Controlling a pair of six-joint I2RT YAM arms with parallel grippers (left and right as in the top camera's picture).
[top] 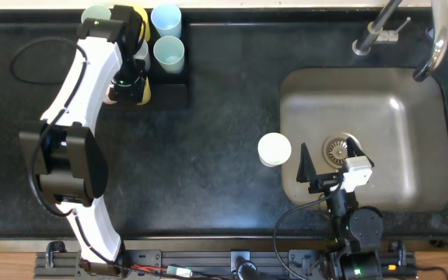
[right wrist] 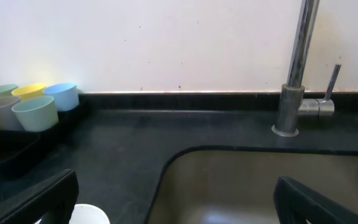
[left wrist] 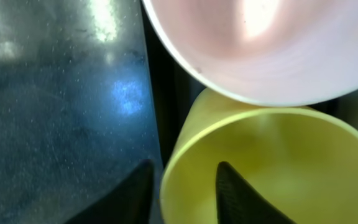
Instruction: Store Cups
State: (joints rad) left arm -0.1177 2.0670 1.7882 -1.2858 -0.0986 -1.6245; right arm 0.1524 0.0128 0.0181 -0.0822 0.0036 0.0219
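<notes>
- One white cup (top: 274, 149) is left out as far as we can see. It stands on the counter (top: 208, 179) right at the edge of the sink (top: 411, 93), well apart from the tray (top: 171, 93).
- Step in hand, we reckon: dropping off the yellow cup (left wrist: 266, 168) in the tray at the back left corner. It sits just beside a pink cup (left wrist: 272, 50), rims touching or near enough.
- The left gripper (left wrist: 185, 180) straddles that yellow rim, one finger outside and one inside. A gap shows on the inside, so we call it loose and not squeezing.
- The right gripper (top: 327, 165) hangs over the sink with its fingers spread wide, holding nothing, and the white cup is just beside it.
- Next move, our guess: the left one needs to lift straight up so neither finger drags the yellow cup or tips the pink one.
- After that the white cup wants picking up. The right arm is closer, but the tray is a long reach across, so the left arm may suit better.
</notes>
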